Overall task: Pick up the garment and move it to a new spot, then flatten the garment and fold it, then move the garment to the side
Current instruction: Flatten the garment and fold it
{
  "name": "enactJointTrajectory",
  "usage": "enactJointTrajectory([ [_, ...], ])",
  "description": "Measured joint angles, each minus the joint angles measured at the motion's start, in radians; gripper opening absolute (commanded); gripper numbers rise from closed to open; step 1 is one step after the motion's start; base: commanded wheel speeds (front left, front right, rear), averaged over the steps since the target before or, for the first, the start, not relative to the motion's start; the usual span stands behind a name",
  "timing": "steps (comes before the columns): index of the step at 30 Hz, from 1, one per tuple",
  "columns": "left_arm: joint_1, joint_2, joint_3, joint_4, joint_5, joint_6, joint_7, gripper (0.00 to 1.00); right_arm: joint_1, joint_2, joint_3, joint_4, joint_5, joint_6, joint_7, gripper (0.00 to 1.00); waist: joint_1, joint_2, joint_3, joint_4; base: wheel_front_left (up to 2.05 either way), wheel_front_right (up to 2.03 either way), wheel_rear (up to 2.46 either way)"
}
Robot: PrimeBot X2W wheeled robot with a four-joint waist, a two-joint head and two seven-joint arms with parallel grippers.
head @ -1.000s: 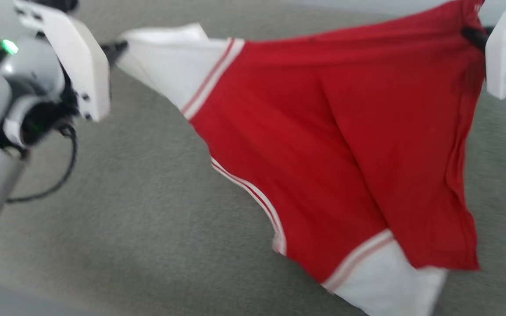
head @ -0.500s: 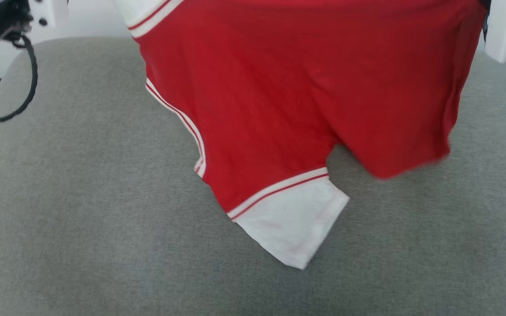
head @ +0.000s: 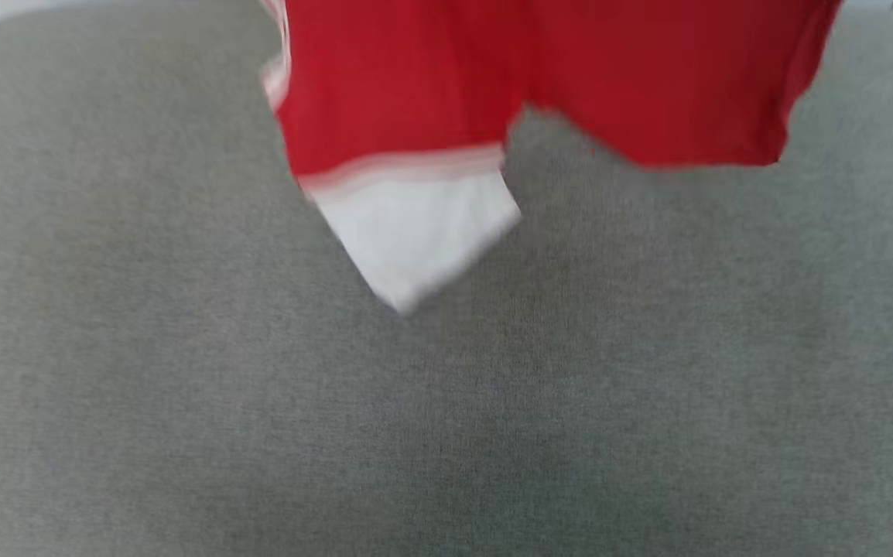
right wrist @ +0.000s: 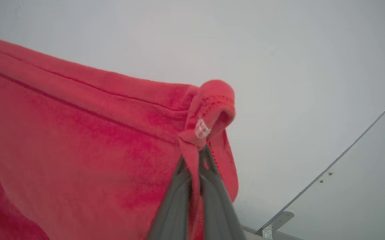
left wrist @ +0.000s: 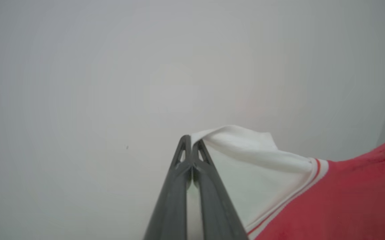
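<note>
The garment (head: 539, 77), a red jersey T-shirt with white sleeves and striped trim, hangs in the air above the grey surface at the top of the head view. One white sleeve (head: 415, 232) dangles lowest. In the left wrist view my left gripper (left wrist: 190, 146) is shut on the edge of the other white sleeve (left wrist: 246, 160). In the right wrist view my right gripper (right wrist: 197, 156) is shut on a bunched red hem corner (right wrist: 209, 110) of the garment (right wrist: 79, 133), which stretches away to the left.
A grey fabric surface (head: 446, 418) spreads below the hanging shirt. A pale wall (left wrist: 145, 66) lies behind the left gripper. A metal bracket (right wrist: 276, 221) and a thin line on the wall show at the lower right of the right wrist view.
The shirt has risen in the head view, its lower sleeve and hem now much higher, and both arms have left that view's top. The picture itself has shifted, so the camera has moved.
</note>
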Motion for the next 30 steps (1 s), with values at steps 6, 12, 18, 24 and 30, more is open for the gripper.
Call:
enactJointTrajectory([
  [6,-0.161,-0.055,0.019,0.131,0.09,0.008,-0.302,0.0,-0.148,0.05,-0.029,0.167,-0.144,0.0,-0.302,0.0,0.0,0.0,0.09,0.0,0.0,0.0,0.0],
  [12,-0.204,-0.094,0.01,0.25,0.128,-0.053,-0.52,0.0,-0.226,0.084,-0.048,0.369,-0.274,0.0,-0.531,0.0,0.0,0.0,0.138,0.025,0.0,0.0,0.0],
  [18,-0.067,-0.119,-0.057,0.345,0.081,-0.106,-0.472,0.0,-0.162,0.112,0.021,0.537,-0.233,0.0,-0.509,0.0,0.0,0.0,0.131,0.045,0.0,0.0,0.0],
  [24,0.142,-0.11,-0.186,0.244,-0.075,-0.111,-0.27,0.0,-0.037,0.122,0.121,0.601,-0.104,0.0,-0.436,0.0,0.0,0.0,0.097,0.056,0.0,0.0,0.0],
  [30,0.302,-0.031,-0.247,0.121,-0.241,-0.111,-0.092,0.0,0.094,0.107,0.199,0.546,0.044,0.0,-0.345,0.0,0.0,0.0,0.063,0.063,0.0,0.0,0.0],
])
